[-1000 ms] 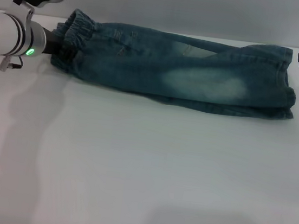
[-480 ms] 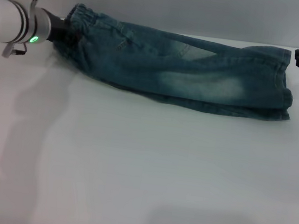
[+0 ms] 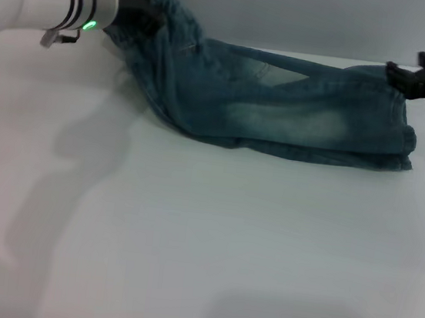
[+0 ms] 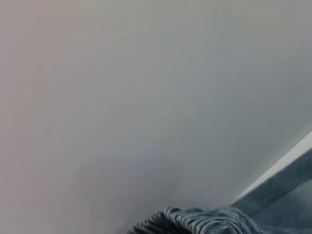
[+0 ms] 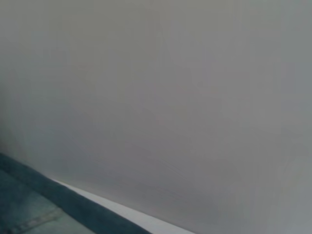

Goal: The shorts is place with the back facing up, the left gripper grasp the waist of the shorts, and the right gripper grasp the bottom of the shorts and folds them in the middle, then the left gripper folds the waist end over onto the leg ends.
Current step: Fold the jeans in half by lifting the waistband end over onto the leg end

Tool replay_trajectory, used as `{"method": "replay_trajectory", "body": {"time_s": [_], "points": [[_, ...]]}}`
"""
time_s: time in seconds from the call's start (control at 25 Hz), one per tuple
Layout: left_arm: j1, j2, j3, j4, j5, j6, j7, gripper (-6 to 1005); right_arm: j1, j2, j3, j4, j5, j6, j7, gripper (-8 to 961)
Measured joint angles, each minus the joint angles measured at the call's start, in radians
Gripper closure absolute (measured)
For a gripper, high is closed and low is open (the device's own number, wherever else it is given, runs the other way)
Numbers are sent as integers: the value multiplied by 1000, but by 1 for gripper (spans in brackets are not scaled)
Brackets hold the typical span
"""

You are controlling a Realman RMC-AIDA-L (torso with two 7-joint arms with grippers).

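Here, the blue-green faded denim shorts (image 3: 280,113), folded lengthwise, lie on the white table (image 3: 203,235) toward twelve o'clock, their long axis running nine to three. The gathered waist points to ten o'clock, lifted clear of the surface and pinched in the black two-fingered left gripper (image 3: 141,12). The flat leg ends (image 3: 407,140) rest at three o'clock, just beside the black right gripper (image 3: 408,78), whose jaws are part open.

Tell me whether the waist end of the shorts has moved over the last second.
Yes. The left hand has lifted the waist end up off the table and rightward, toward the leg ends, which stay flat.
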Motion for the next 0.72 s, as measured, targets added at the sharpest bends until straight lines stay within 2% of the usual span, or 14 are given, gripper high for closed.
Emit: {"method": "replay_trajectory", "body": {"time_s": [0.32,0.56,0.72], "points": [[-11,0,91,136,-20,22,-26,892,88,3,-46,74,0,10,8,399],[-14,-1,109,220,-33,53,-31,899,128,9,-123,100,0,54,9,401],[-16,-2,125,271,-39,67,-40,898,138,10,-134,101,0,68,10,400]]}}
